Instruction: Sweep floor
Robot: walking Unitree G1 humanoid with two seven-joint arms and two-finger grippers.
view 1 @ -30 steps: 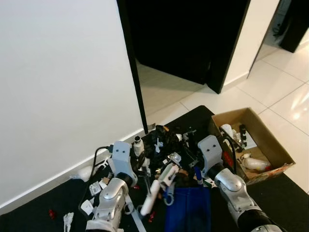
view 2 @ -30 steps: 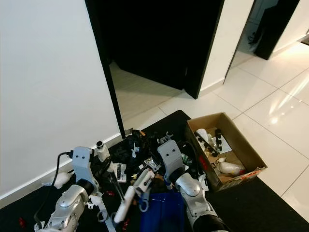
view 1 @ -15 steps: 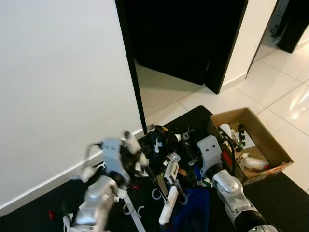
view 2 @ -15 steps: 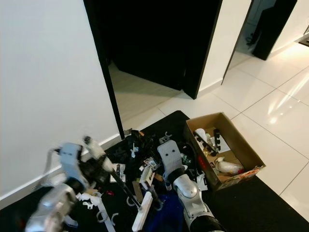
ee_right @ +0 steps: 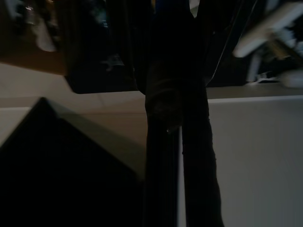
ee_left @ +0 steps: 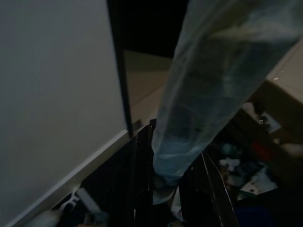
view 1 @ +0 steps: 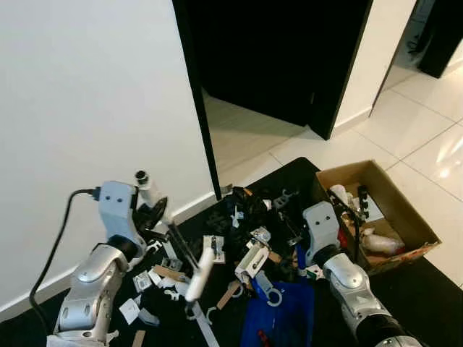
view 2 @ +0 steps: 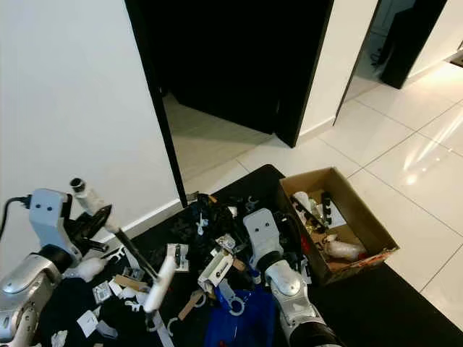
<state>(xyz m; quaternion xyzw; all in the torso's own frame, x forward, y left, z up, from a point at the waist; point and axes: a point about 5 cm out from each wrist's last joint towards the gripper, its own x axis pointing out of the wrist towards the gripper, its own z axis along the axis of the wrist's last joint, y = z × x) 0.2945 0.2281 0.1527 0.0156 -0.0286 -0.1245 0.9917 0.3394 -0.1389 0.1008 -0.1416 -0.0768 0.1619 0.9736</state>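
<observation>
Clutter [view 1: 249, 224] is spread over a black mat [view 1: 427, 285] in the left eye view. The left gripper [view 1: 160, 225] at 9 o'clock is clamped on a brush [view 1: 197, 269], slanting toward 6. The right gripper [view 1: 293, 264] is seen by a blue dustpan [view 1: 286, 314]; its grip cannot be told. A box [view 1: 394, 199] sits at 3 o'clock.

Left wrist view: the brush handle [ee_left: 208, 85] is shown between the fingers [ee_left: 139, 175].

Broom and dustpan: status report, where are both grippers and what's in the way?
Left gripper shut on broom handle, raised near wall. Right gripper low at blue dustpan, grip unclear. Scattered litter on black mat; cardboard box alongside.
</observation>
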